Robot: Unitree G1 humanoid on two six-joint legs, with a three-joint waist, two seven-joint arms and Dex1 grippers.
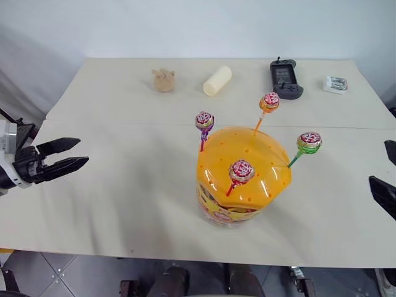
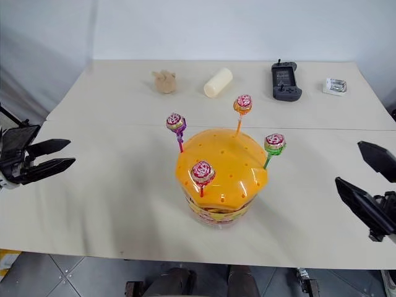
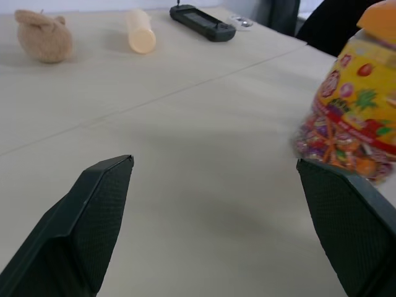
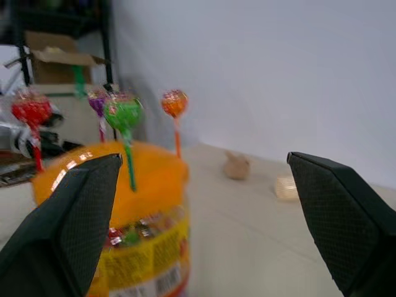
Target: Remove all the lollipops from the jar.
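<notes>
The orange domed jar (image 1: 242, 164) stands near the table's front centre, its printed label (image 3: 346, 117) round the base. Stuck in its dome are the lollipops: one on a purple stick (image 1: 204, 122), one on an orange stick (image 1: 269, 103), one on a green stick (image 1: 308, 143) and one on a red stick (image 1: 241, 172). My left gripper (image 1: 69, 155) hovers open at the left, well away from the jar and pointing toward it. My right gripper (image 2: 370, 176) hangs open at the right edge, apart from the jar, with the green-stick lollipop (image 4: 124, 115) nearest it.
Along the table's far side lie a tan plush toy (image 1: 164, 80), a cream cylinder (image 1: 217, 81), a black handheld device (image 1: 285, 78) and a small silver packet (image 1: 336, 84). A seam crosses the cream table (image 1: 124, 185) behind the jar.
</notes>
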